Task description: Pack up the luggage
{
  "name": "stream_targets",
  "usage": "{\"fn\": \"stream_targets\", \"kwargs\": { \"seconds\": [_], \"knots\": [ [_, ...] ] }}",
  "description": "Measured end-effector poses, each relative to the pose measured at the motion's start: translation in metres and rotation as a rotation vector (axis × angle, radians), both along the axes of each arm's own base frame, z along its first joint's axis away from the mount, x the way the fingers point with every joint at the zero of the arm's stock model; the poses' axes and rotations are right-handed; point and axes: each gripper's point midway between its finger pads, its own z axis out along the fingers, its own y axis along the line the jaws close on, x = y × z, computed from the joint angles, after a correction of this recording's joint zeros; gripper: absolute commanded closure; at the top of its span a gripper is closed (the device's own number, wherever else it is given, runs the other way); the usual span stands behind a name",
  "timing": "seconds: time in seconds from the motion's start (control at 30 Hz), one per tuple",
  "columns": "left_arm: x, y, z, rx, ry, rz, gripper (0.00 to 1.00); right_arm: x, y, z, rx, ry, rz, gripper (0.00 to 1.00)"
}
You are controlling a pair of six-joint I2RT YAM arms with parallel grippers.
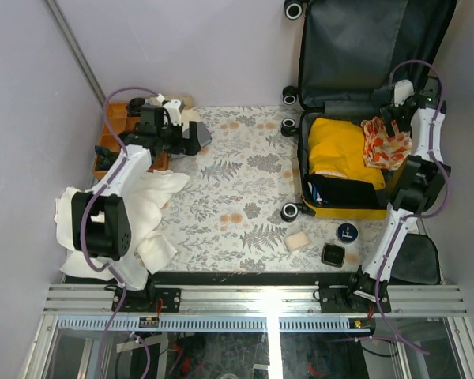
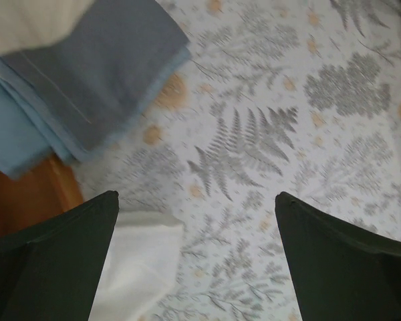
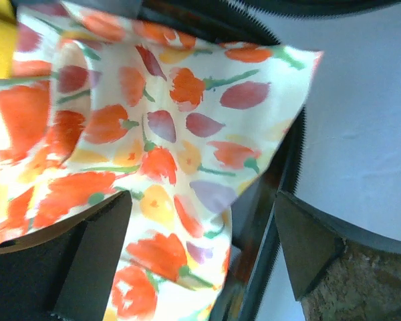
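The yellow luggage lies open at the right, its dark-lined lid raised against the back wall. A yellow garment and a floral cloth lie inside. My right gripper hangs over the suitcase's far right corner. In the right wrist view it is open, with the floral cloth lying under and between the fingers, beside the zipper rim. My left gripper is open and empty above the fern-print tablecloth, beside a folded grey-blue cloth.
An orange compartment tray stands at the far left. A white cloth pile lies by the left arm, and its edge shows in the left wrist view. A beige block, a round black tin and a black box sit before the suitcase.
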Motion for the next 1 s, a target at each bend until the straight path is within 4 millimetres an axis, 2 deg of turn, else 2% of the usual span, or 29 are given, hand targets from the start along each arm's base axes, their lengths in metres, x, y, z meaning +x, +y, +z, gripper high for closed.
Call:
{"fn": "stream_targets", "kwargs": {
  "seconds": [0.1, 0.2, 0.3, 0.4, 0.53, 0.67, 0.77, 0.87, 1.0],
  "knots": [
    [0.028, 0.021, 0.001, 0.047, -0.006, 0.015, 0.00, -0.001, 0.009, 0.033, 0.025, -0.062, 0.004, 0.01],
    [0.053, 0.037, -0.009, 0.087, 0.007, 0.028, 0.00, -0.003, 0.022, 0.069, 0.067, -0.135, 0.007, 0.01],
    [0.075, 0.042, -0.023, 0.116, 0.024, 0.013, 0.03, -0.004, 0.038, 0.098, 0.134, -0.204, 0.008, 0.01],
    [0.099, 0.039, -0.038, 0.126, 0.027, -0.017, 0.08, -0.007, 0.055, 0.116, 0.217, -0.245, 0.012, 0.01],
    [0.132, 0.035, -0.057, 0.123, 0.024, -0.038, 0.09, -0.013, 0.076, 0.129, 0.331, -0.262, 0.018, 0.01],
    [0.154, 0.032, -0.086, 0.130, 0.039, -0.043, 0.07, -0.022, 0.094, 0.132, 0.419, -0.247, 0.025, 0.01],
    [0.162, 0.032, -0.115, 0.133, 0.073, -0.045, 0.08, -0.033, 0.104, 0.130, 0.469, -0.220, 0.025, 0.00],
    [0.161, 0.026, -0.139, 0.134, 0.111, -0.063, 0.12, -0.041, 0.111, 0.130, 0.500, -0.205, 0.023, 0.01],
    [0.156, 0.013, -0.139, 0.145, 0.120, -0.109, 0.16, -0.045, 0.117, 0.133, 0.527, -0.203, 0.020, 0.00]
  ]
}}
